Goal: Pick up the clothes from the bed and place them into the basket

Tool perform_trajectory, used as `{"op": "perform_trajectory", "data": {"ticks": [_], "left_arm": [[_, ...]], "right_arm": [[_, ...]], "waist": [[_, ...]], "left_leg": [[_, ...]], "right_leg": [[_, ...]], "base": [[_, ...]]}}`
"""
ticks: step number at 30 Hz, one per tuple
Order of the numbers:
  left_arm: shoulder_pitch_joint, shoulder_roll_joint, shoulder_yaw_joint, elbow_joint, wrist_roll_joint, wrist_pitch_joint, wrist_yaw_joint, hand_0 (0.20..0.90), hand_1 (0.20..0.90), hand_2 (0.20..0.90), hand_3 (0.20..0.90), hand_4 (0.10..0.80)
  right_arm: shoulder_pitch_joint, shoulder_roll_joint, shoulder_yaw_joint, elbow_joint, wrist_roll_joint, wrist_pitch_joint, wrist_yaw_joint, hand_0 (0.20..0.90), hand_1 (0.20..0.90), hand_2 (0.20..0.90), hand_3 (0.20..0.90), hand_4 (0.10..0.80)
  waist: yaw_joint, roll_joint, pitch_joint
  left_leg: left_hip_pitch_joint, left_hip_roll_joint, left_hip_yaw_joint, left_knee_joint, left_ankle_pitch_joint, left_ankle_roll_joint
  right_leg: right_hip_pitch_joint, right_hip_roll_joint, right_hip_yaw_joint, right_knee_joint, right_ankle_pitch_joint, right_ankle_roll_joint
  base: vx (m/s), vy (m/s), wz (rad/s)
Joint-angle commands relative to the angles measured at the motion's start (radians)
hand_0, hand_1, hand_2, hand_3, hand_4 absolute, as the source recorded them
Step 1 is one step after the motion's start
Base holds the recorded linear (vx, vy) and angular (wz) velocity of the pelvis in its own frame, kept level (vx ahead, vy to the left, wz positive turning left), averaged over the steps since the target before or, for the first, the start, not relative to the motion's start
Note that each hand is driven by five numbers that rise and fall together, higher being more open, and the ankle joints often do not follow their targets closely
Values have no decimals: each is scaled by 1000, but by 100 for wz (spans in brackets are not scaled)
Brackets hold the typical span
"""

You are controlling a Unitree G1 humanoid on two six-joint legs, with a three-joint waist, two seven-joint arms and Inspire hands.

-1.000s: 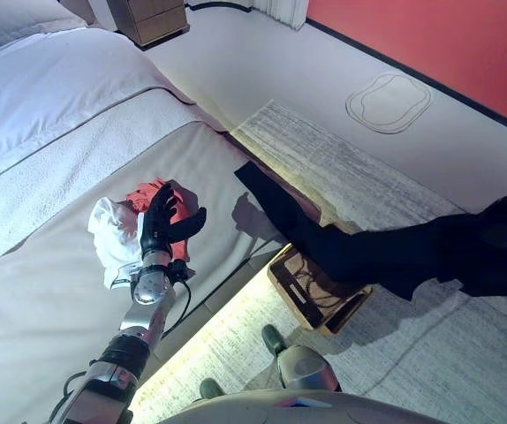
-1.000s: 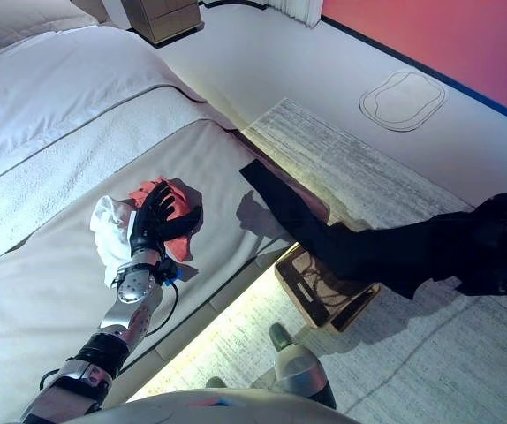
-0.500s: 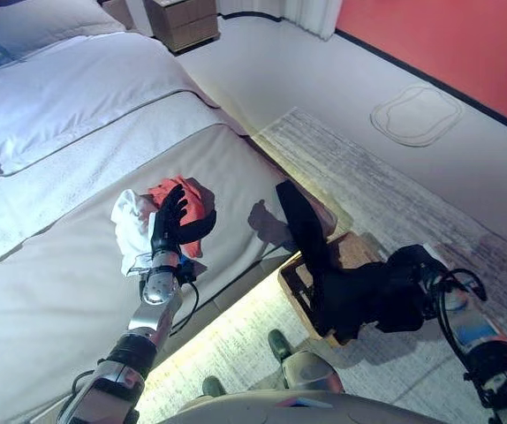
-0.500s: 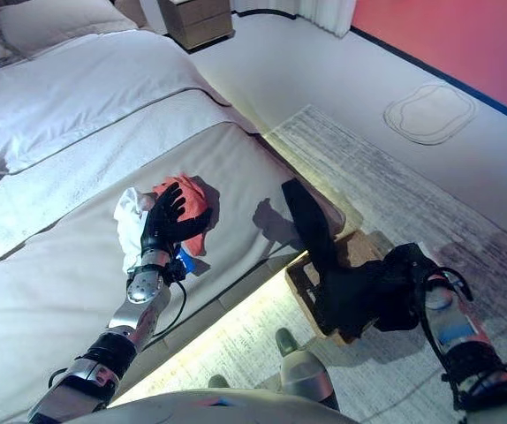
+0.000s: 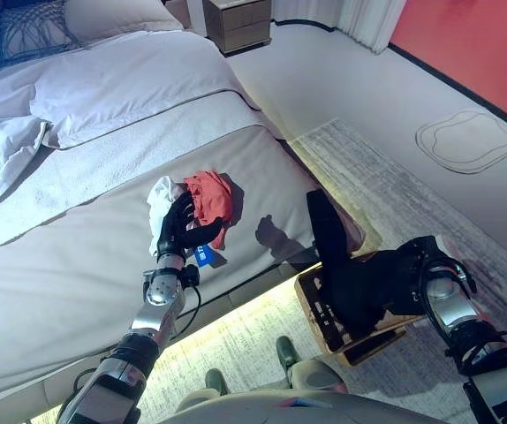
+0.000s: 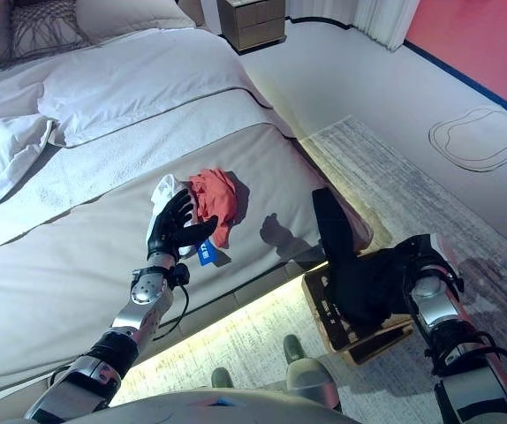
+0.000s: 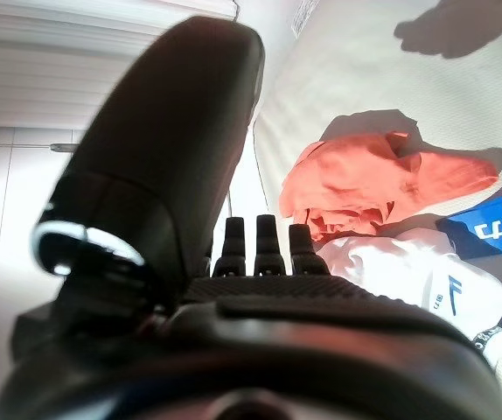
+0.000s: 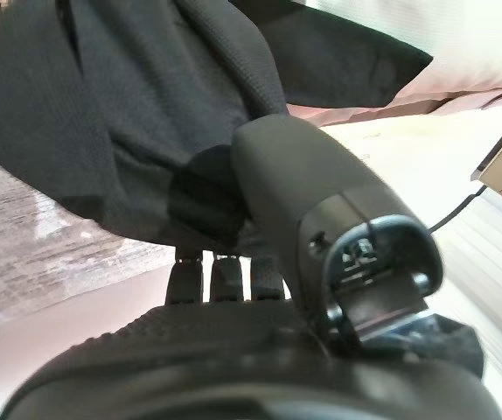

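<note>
Black garment (image 5: pixel 352 276) is hanging from the right hand (image 5: pixel 423 272), whose fingers are curling round the cloth, half draped over the wooden basket (image 6: pixel 342 334) beside the bed (image 5: pixel 77 265). Lowering until the trailing end clears the rim seems wise before letting go. Left hand (image 6: pixel 172 231) is hovering, fingers spread and holding nothing, over the red garment (image 6: pixel 215 200) and white garment (image 5: pixel 160 195) on the bed

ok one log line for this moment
right hand: shut on black garment, over basket | left hand: open, above orange cloth on bed
</note>
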Motion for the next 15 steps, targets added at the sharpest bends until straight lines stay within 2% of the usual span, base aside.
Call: {"op": "perform_trajectory", "data": {"ticks": [1,15], "left_arm": [[-133,29,-34,-17,-8,-119,-8,900,900,900,900,800],[-123,35,-17,-28,4,-107,-10,900,900,900,900,800]], "right_arm": [[-121,-50,-13,39,-29,-43,-53,900,900,900,900,800],[-54,-35,-27,19,-27,-35,-17,900,900,900,900,800]], "waist": [[15,-10,-45],[17,-20,-44]], "left_leg": [[-13,24,-48,31,-115,7],[-4,29,-59,25,-111,7]], "right_leg": [[-28,-52,-22,56,-46,30],[-17,-50,-18,53,-46,30]], "base": [[0,0,0],[0,0,0]]}}
